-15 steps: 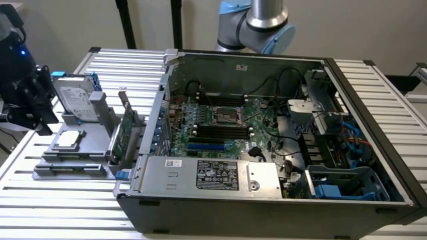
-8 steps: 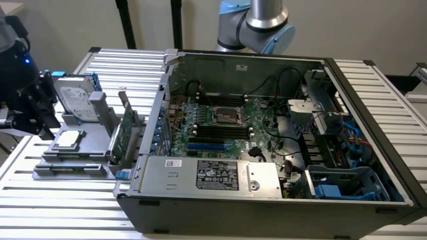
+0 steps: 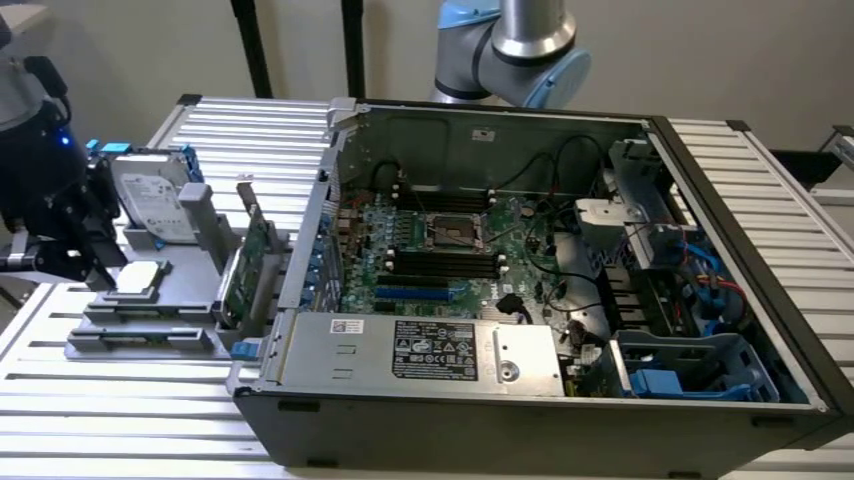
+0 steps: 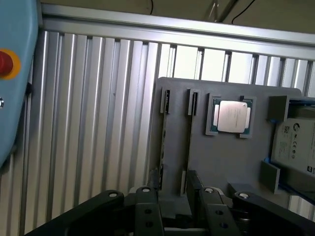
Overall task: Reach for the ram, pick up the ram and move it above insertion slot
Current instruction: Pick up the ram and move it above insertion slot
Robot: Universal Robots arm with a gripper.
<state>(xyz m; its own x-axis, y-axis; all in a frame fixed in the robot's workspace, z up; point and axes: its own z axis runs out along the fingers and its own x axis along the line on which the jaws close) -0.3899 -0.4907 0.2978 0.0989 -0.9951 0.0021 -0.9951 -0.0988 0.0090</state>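
Observation:
No ram appears standing in either slot of the grey holder [image 4: 226, 157]. My gripper [image 4: 178, 216] hovers over the near end of that holder, open, with its black fingers [image 4: 147, 214] on either side of the two slots and nothing between them. In the exterior view the gripper [image 3: 91, 262] is at the far left, over the holder [image 3: 147, 335], well apart from the open computer case [image 3: 534, 260]. The dark memory slots [image 3: 441, 262] lie on the motherboard inside the case.
A hard drive [image 3: 147, 195] leans at the back of the holder, and a taller green card with a metal bracket [image 3: 248, 262] stands between holder and case. A CPU [image 3: 140, 280] lies on the holder. Cables and a blue drive cage [image 3: 694, 370] crowd the case's right side. A blue box with a red button [image 4: 10, 64] is nearby.

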